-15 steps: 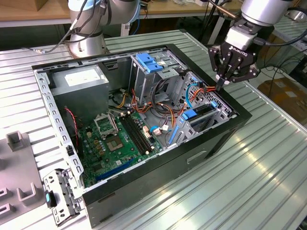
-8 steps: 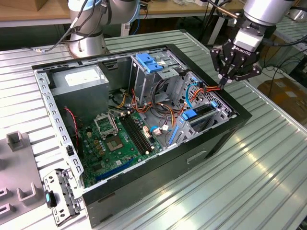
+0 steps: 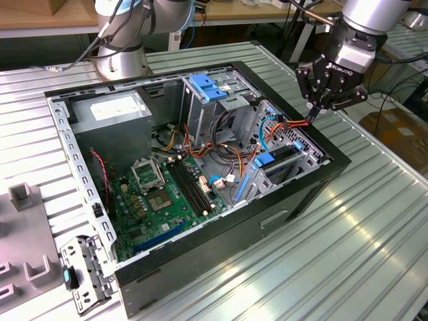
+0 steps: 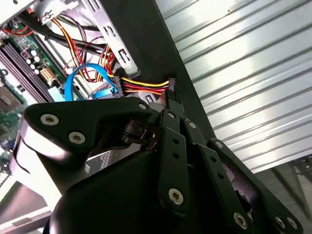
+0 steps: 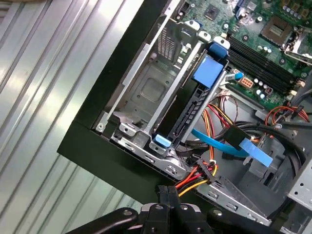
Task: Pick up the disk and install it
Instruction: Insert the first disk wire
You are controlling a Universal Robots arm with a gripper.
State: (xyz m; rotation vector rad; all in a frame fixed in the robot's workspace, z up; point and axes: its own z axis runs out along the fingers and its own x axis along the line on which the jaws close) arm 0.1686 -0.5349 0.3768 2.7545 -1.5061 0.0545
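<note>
The disk [image 5: 192, 109] stands on edge in a slot of the lower drive cage of the open computer case, framed by its blue carrier. In the exterior view the disk [image 3: 279, 159] sits at the case's corner toward that view's right. My gripper [image 3: 313, 118] hangs just above that corner. Its fingers are shut on a black power connector [image 4: 171, 85] with red, yellow and black wires [image 5: 194, 179]. In the first wrist view the gripper [image 4: 170, 100] [image 5: 168, 195] is a short way beside the disk, apart from it.
The black case wall [image 3: 334, 167] runs just under my gripper. A blue data cable [image 5: 229, 145] loops near the disk. A motherboard [image 3: 167, 194], a grey box with white sticker [image 3: 110, 110] and an upper cage with blue latch [image 3: 207, 87] fill the case. Grey fixtures [image 3: 27, 200] lie on the ribbed table.
</note>
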